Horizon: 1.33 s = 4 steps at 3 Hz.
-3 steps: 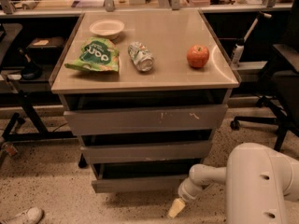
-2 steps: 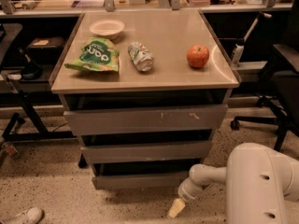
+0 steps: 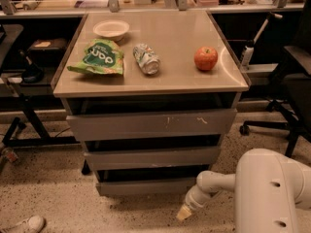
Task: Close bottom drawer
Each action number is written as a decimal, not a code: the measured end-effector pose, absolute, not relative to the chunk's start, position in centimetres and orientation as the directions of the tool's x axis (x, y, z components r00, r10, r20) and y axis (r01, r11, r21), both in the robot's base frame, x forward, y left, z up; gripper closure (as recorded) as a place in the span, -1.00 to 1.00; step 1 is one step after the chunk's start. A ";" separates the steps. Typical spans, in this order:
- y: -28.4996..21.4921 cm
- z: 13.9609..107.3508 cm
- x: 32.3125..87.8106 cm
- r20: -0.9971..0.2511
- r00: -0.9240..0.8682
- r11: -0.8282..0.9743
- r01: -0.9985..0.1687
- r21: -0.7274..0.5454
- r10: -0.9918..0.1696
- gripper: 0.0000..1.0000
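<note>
Down at the foot of the cabinet (image 3: 228, 101), by its front right corner, my pincer (image 3: 183, 212) hangs just above the speckled floor (image 3: 48, 193). It shows as a small cream, tapered tip on a ribbed white wrist, and whether it is spread or pressed together I cannot tell. It grips nothing that I can see. Behind it my arm (image 3: 272, 193) is a smooth, rounded white shell.

The bottom drawer (image 3: 146, 186) is the lowest of the cabinet's three, a flat, matte grey front with no handle. It stands out a little, with a dark slot above it. My pincer sits just below its right end, apart from it as far as I can judge. The middle drawer (image 3: 153, 158) above is the same plain grey. The top drawer (image 3: 150, 124) is the widest and carries white scratches. All three openings are in shadow, so their contents cannot be told.

On the cabinet's smooth beige top lie a shallow white bowl (image 3: 111, 29) at the back left, a crinkled green snack bag (image 3: 99, 57) in front of it, a can (image 3: 146, 58) on its side near the middle, and a round red apple (image 3: 206, 58) toward the right edge.
</note>
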State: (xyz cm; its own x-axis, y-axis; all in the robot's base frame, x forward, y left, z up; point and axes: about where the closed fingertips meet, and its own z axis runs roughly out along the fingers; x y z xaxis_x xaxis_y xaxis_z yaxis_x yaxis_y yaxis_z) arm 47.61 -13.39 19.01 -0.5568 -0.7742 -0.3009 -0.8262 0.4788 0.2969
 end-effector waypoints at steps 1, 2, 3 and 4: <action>-13.4 19.0 47.6 -0.301 -0.556 0.479 -0.827 0.296 -0.774 0.32; -13.3 19.0 47.7 -0.303 -0.553 0.477 -0.829 0.292 -0.776 0.76; -12.8 19.5 49.4 -0.330 -0.538 0.482 -0.842 0.242 -0.776 1.00; -12.7 19.8 51.3 -0.350 -0.523 0.484 -0.852 0.200 -0.777 1.00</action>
